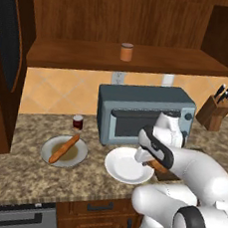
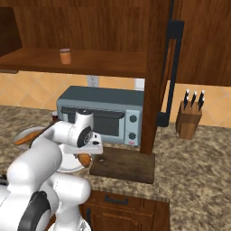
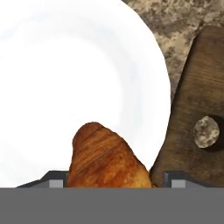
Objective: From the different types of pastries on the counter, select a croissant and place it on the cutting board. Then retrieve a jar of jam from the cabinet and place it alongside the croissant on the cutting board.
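Two fingers (image 3: 112, 180) clench the croissant (image 3: 106, 158) between them as we hold it just above the right rim of the white plate (image 3: 65, 78), beside the board (image 3: 192, 118) on the counter (image 1: 23, 176). On the left, the baguette (image 1: 63, 148) lies across a second plate; the jam jar (image 1: 126, 52) stands on the cabinet shelf (image 1: 67, 55).

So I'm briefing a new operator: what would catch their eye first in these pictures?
The gripper closed on the croissant, above the white plate beside the cutting board. Behind stands the grey toaster oven, and a lone orange jar of jam sits on the cabinet shelf.
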